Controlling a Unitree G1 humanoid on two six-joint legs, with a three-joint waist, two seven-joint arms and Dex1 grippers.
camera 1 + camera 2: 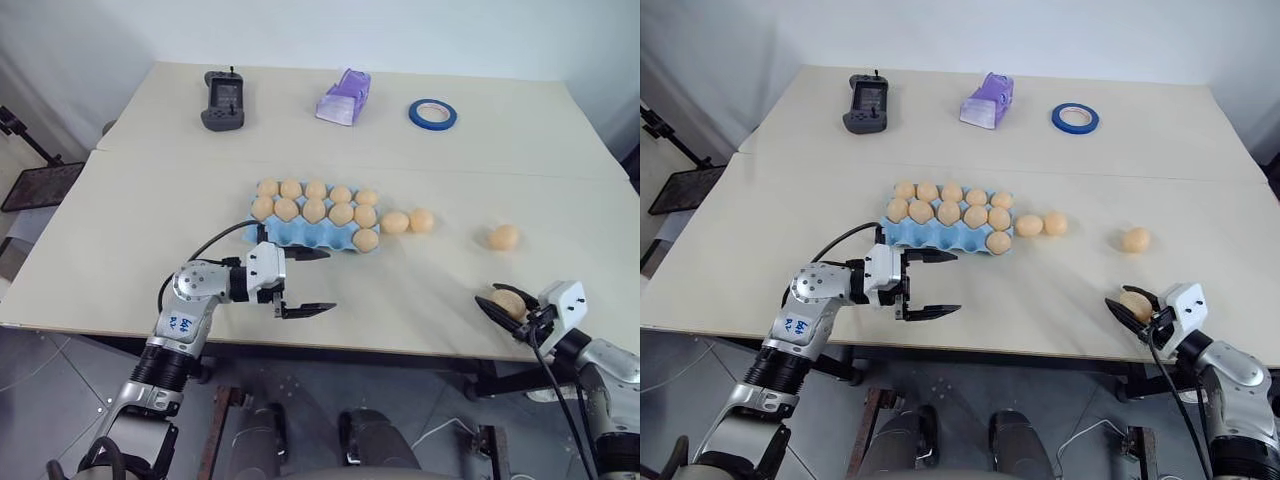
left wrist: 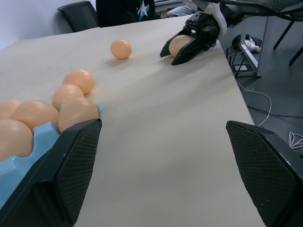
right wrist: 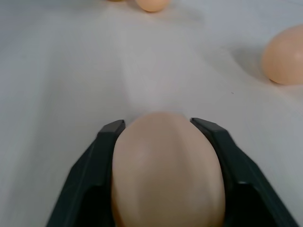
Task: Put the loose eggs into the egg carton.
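My right gripper [image 1: 508,305] pinches an egg [image 3: 166,170]; my left gripper [image 1: 305,282] gapes wide beside the carton [image 1: 300,233]. Three eggs [image 1: 504,237] lie loose; tape [image 1: 433,113] sits far off.

head pair: high, facing down, table [image 1: 120,260] shared | wrist views: low, close along tool

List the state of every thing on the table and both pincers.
Egg carton: eleven eggs in, front cups empty.
Two eggs: loose, beside carton.
Lone egg: loose.
Left pincer: open, empty.
Right pincer: shut on an egg.
Tape roll: lying flat.
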